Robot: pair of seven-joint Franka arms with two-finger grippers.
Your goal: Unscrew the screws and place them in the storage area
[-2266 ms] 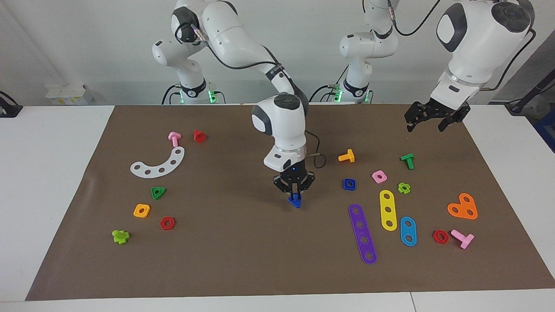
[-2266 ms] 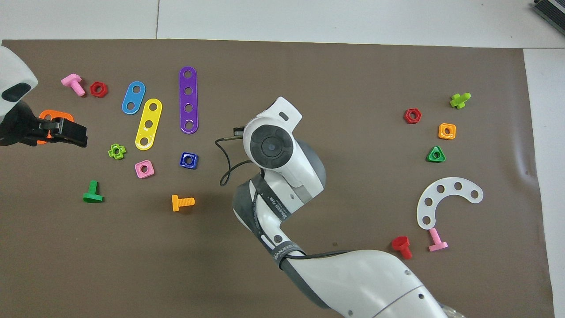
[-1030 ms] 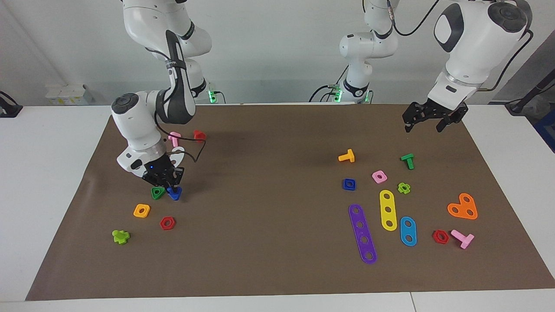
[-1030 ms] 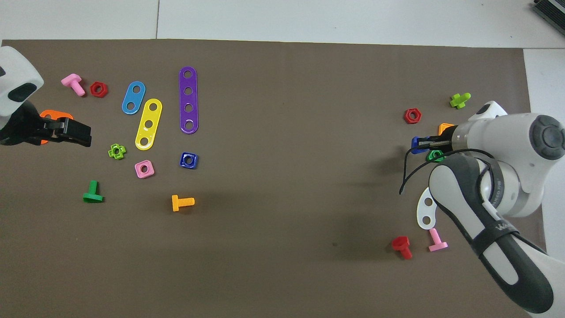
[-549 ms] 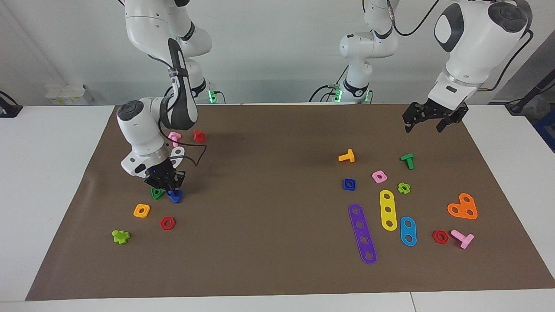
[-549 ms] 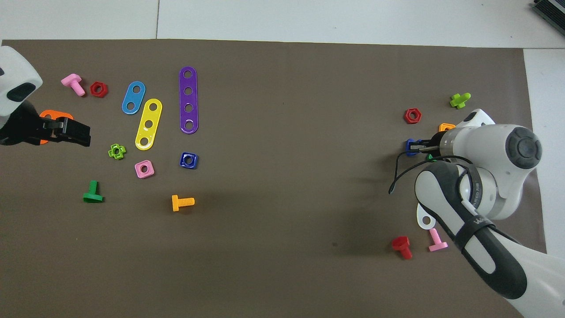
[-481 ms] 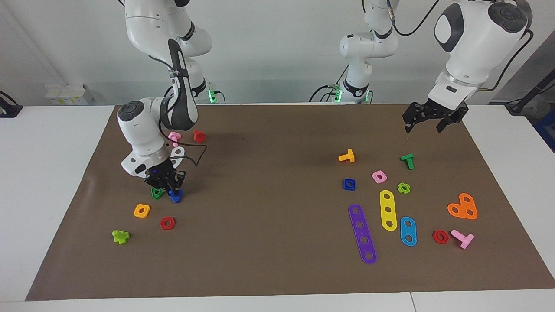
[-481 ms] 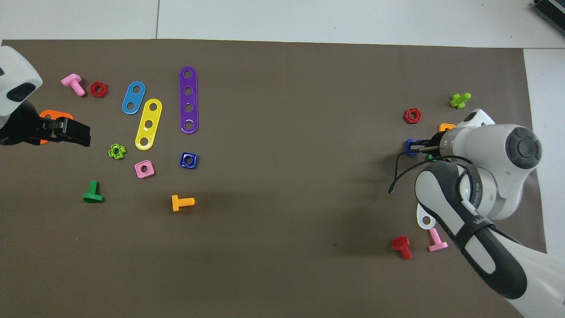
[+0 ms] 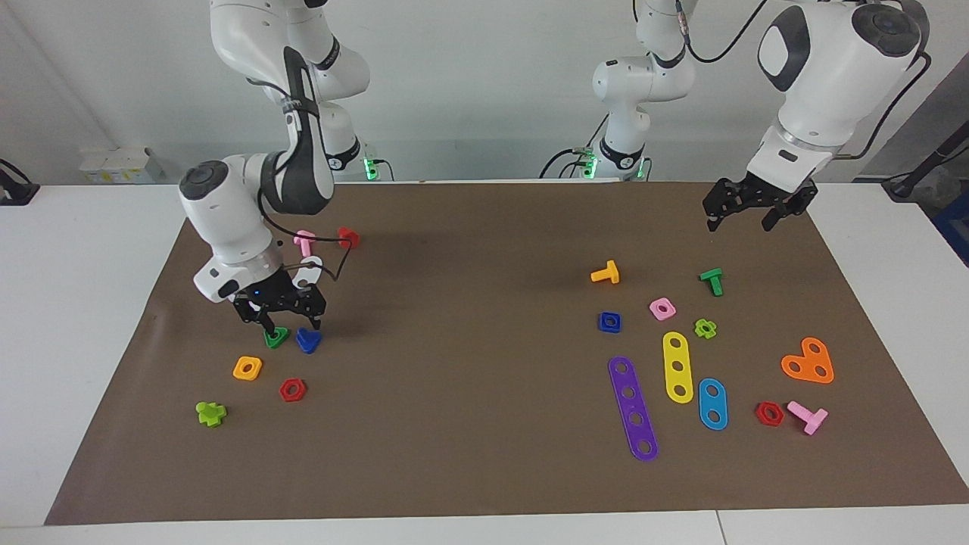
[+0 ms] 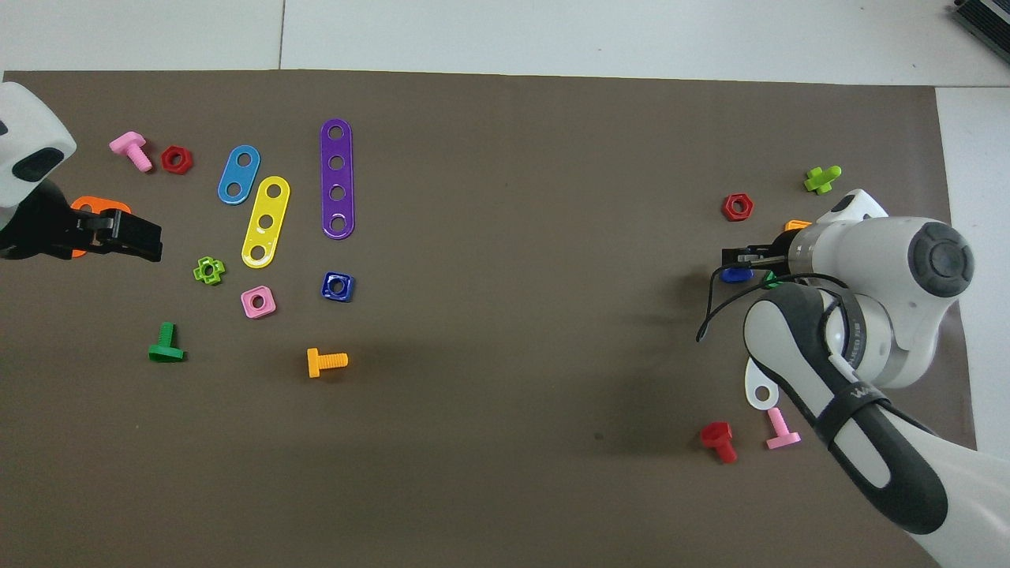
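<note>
The dark-blue bolt (image 9: 307, 341) (image 10: 735, 274) lies free on the brown mat, close beside a green triangular nut (image 9: 276, 337). My right gripper (image 9: 291, 325) hangs just above these two pieces, open, with nothing between its fingers. The matching blue square nut (image 9: 609, 322) (image 10: 337, 286) rests on the mat toward the left arm's end, among other parts. My left gripper (image 9: 749, 208) (image 10: 126, 234) waits open and empty in the air over the mat's corner near the left arm's base.
Around the bolt lie an orange square nut (image 9: 247, 368), a red hex nut (image 9: 292, 390), a lime cross piece (image 9: 210, 413), a white curved plate (image 9: 309, 271), a pink bolt (image 9: 304, 242) and a red bolt (image 9: 348, 238). Purple (image 9: 633, 409), yellow (image 9: 677, 367) and blue strips (image 9: 712, 403) lie near the blue nut.
My right gripper carried the blue bolt from mid-mat to beside the green nut, then opened and let it go; it has risen slightly. The left arm has not moved.
</note>
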